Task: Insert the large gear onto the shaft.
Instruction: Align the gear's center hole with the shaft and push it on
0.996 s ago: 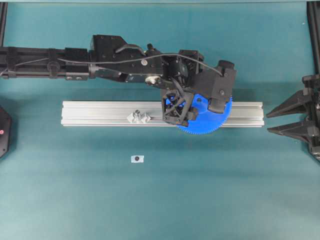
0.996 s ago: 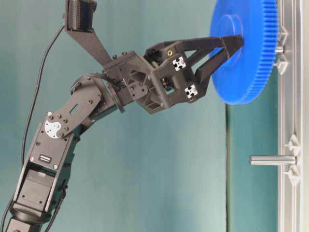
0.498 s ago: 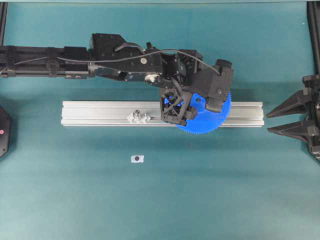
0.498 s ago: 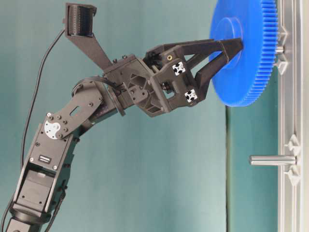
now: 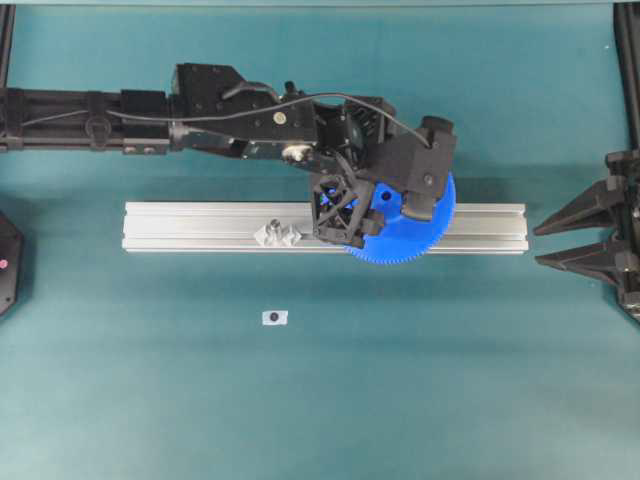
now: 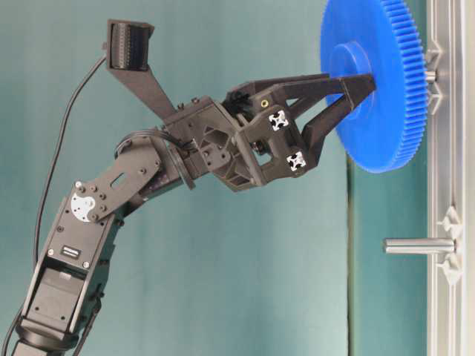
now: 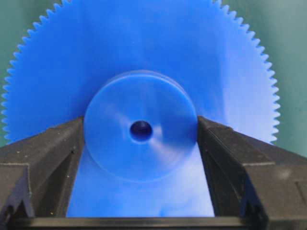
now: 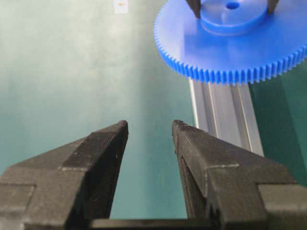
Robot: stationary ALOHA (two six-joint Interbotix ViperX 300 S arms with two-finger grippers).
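1. Overhead view: the left tool [image 5: 385, 205] reaches in from the left and holds the large gear [image 5: 412, 238] over the aluminium rail [image 5: 200, 228] on the green table [image 5: 320, 400]. The gear overlaps the rail's right half and its near edge. A second pin on a clear base [image 5: 277, 234] stands on the rail to the left, apart from the gear. A small white tag [image 5: 274, 317] lies on the table in front of the rail. The right tool [image 5: 570, 240] rests at the right edge, fingers spread and holding nothing.

2. Table-level view: the left tool [image 6: 362, 87] clamps the gear's raised hub [image 6: 355, 67]. The gear [image 6: 386, 81] sits just off the rail [image 6: 445, 178], with the shaft [image 6: 430, 75] showing between them. Whether the hub is on the shaft cannot be told.

3. Left wrist view: both fingers [image 7: 48, 163] press the hub's sides; the centre hole [image 7: 141, 130] is dark.

4. Right wrist view: the right tool [image 8: 149, 127] stands open, well short of the gear [image 8: 230, 52].
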